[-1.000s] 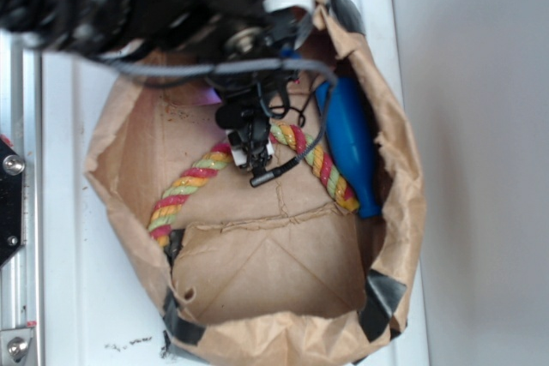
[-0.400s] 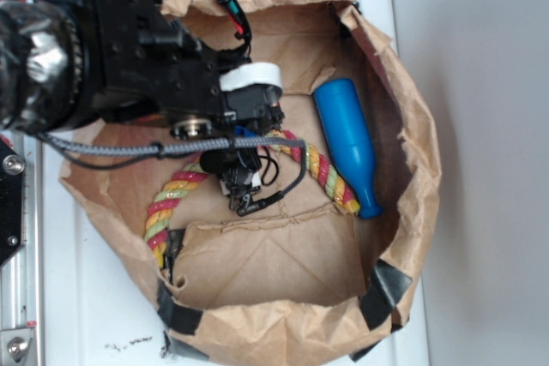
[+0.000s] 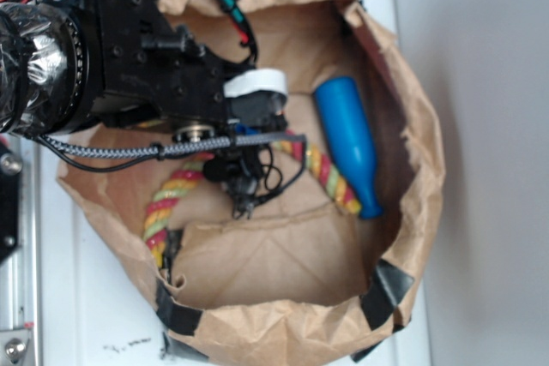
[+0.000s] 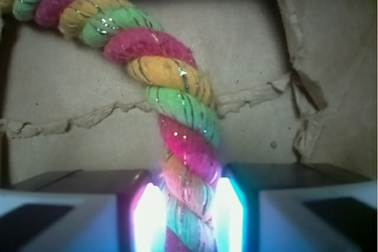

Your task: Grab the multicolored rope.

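The multicolored rope (image 3: 169, 199), twisted from red, yellow and green strands, arcs across the floor of a brown paper bag (image 3: 283, 332). Its right end lies by the blue bottle toy (image 3: 346, 135). My gripper (image 3: 241, 190) reaches down over the middle of the arc, and the black arm hides that stretch. In the wrist view the rope (image 4: 177, 78) runs down between the two glowing pads (image 4: 147, 213). Both pads press against its sides, so the gripper (image 4: 188, 208) is shut on the rope.
The bag's crumpled walls ring the workspace, patched with black tape (image 3: 384, 287) at the near corners. A grey-black braided cable (image 3: 129, 150) crosses the bag under the arm. A torn seam (image 4: 77, 123) runs across the bag floor.
The arm has swung down and left, deeper over the bag. The gripper has shifted toward the near side along the rope. The bag walls have shifted outward.
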Controlling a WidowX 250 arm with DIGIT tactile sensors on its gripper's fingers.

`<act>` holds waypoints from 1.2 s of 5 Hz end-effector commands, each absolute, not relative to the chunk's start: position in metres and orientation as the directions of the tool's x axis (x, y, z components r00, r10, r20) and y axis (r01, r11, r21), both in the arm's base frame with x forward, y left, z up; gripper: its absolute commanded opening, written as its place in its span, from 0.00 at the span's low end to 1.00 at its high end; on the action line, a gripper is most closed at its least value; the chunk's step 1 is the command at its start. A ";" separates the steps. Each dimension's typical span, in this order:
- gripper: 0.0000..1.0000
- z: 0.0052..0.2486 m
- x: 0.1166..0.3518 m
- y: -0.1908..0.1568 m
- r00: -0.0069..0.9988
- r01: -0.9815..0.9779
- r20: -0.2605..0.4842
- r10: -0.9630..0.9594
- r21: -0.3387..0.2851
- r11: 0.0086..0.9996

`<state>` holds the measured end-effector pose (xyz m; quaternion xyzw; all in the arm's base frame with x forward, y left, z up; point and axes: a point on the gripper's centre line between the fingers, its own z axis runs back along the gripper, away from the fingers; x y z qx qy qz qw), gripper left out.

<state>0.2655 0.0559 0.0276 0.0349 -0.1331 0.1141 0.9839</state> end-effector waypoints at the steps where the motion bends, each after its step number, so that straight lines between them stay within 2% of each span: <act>1: 0.00 0.031 0.268 0.065 0.926 -0.251 0.304 0.224 0.051 0.967; 2: 0.00 0.047 0.264 0.064 0.924 -0.263 0.303 0.232 0.066 0.962; 3: 0.00 0.097 0.259 0.064 0.919 -0.293 0.291 0.264 0.060 0.954; 4: 0.00 0.147 0.261 0.061 0.902 -0.350 0.307 0.303 0.110 0.930; 5: 0.00 0.186 0.276 0.057 0.902 -0.380 0.273 0.335 0.128 0.916; 6: 0.00 0.209 0.288 0.052 0.912 -0.371 0.230 0.339 0.111 0.922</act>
